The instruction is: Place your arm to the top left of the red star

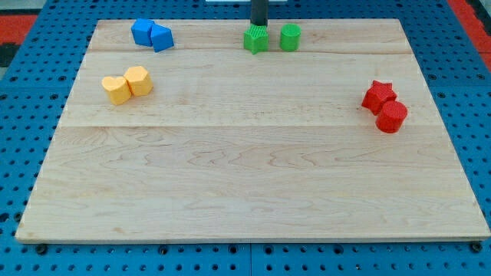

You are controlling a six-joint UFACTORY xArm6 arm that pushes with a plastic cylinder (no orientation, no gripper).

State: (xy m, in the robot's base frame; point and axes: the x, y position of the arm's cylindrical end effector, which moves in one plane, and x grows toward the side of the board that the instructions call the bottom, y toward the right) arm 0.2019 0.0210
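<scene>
At the frame's top centre the tip (259, 27) touches the green star (255, 39); the red star (378, 94) sits far off at right, touching the red cylinder (392, 116).

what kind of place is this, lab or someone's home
Most likely a robotics lab bench: a wooden board on blue perforated matting, small coloured blocks set in pairs, like the red star, and my tip by the green star.

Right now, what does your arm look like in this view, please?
Only a short piece of it shows: a straight dark rod, almost black, plain, with no cables or markings visible. It enters from the view's top edge. My tip ends at the top of the green star. The rest of the arm is outside the view.
</scene>
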